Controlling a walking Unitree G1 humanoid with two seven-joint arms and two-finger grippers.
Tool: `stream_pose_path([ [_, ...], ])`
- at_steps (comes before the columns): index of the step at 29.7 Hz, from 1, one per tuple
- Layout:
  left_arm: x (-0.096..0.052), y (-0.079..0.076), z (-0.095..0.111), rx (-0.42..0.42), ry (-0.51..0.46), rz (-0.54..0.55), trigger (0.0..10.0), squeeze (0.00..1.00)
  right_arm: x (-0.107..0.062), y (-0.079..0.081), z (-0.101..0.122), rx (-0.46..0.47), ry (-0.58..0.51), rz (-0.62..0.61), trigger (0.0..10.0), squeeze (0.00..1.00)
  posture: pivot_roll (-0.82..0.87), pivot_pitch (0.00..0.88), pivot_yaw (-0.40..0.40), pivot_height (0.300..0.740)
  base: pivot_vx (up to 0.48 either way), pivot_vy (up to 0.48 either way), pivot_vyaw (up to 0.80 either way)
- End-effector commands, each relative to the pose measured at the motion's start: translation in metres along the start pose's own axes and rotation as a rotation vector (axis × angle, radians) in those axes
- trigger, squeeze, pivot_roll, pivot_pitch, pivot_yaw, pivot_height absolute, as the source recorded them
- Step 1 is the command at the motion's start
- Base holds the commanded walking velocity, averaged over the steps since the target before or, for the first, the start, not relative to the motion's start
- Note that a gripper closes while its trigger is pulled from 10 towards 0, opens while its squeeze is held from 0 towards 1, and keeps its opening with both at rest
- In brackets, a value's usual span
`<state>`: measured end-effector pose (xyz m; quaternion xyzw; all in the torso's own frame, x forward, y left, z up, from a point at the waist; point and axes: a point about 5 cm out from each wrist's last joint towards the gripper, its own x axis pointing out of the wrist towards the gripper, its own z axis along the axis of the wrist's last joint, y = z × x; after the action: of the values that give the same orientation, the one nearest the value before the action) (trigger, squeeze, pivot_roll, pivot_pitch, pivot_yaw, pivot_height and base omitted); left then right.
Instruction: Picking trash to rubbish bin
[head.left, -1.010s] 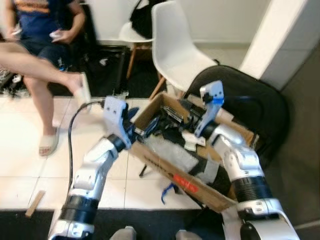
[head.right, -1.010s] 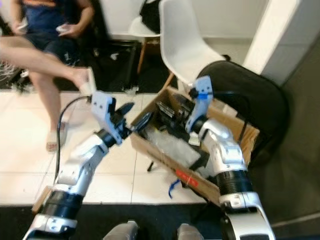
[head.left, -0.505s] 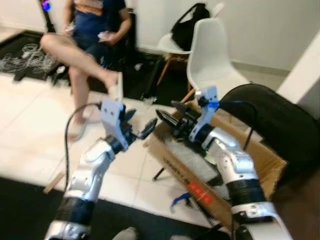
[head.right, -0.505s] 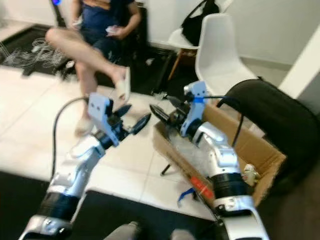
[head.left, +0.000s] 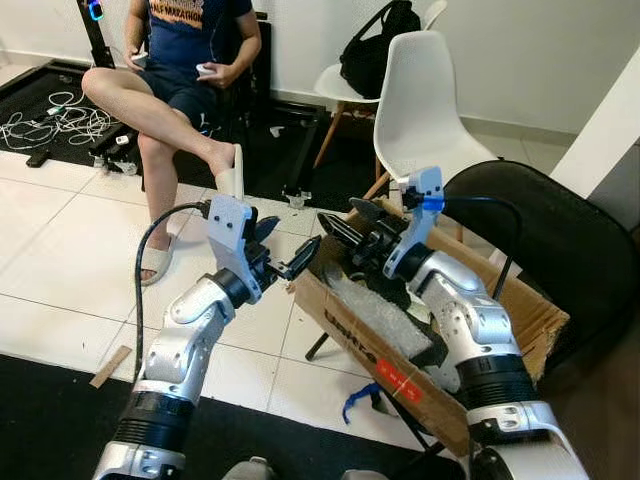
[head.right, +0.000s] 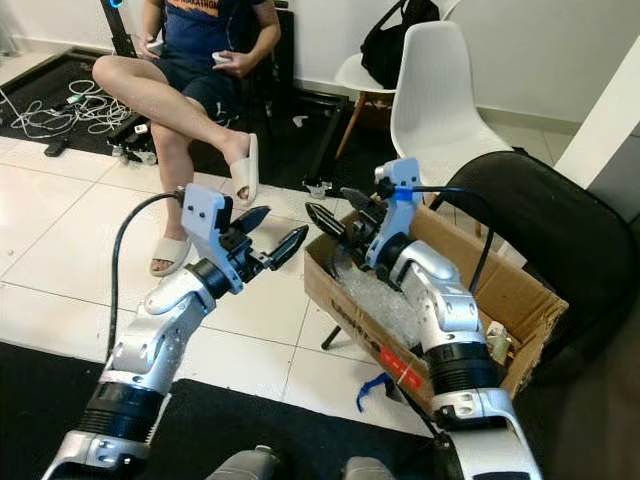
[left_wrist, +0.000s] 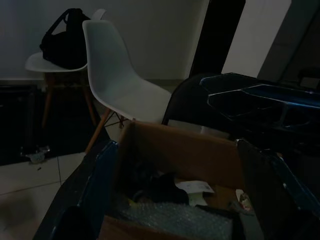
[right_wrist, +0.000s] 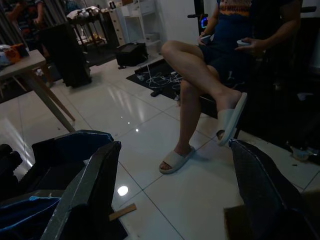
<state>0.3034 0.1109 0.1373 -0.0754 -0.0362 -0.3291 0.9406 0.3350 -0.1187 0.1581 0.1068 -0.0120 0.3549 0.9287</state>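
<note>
Cardboard box (head.left: 372, 352) holds bubble wrap (head.left: 380, 315). Left gripper (head.left: 287, 252) beside it, right gripper (head.left: 345, 222) above its rim; both jaws wide, empty.

A white tile floor (head.left: 60, 250) lay before a white wall (head.left: 520, 50); beside that wall stood a white chair (head.left: 425, 110) and a seated person (head.left: 185, 70).

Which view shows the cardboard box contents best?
Right eye view: the cardboard box sits open, bubble wrap visible. Left eye view is similar, with the right arm covering more. Left wrist view is dark; right wrist view catches a corner.
</note>
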Motion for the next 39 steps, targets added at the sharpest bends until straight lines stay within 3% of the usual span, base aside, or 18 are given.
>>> stream_pose_path([
  [1,0.0005,-0.0022,-0.0019,0.003,0.006,-0.015,10.0,0.00,-0.0020,-0.0031,-0.0004,0.016,0.000,-0.017,10.0,0.00,-0.03,0.000,-0.046,0.740,0.311,0.000,0.00],
  [29,0.0001,-0.0022,-0.0017,0.004,0.007,-0.010,10.0,0.00,-0.0016,-0.0032,0.0004,0.021,0.000,-0.019,10.0,0.00,-0.03,0.000,-0.042,0.740,0.303,0.000,0.00],
  [39,0.0005,-0.0009,-0.0025,-0.006,0.012,0.002,10.0,0.00,-0.0016,-0.0034,0.0007,0.025,0.000,-0.021,10.0,0.00,-0.03,0.000,-0.043,0.740,0.000,0.000,0.00],
])
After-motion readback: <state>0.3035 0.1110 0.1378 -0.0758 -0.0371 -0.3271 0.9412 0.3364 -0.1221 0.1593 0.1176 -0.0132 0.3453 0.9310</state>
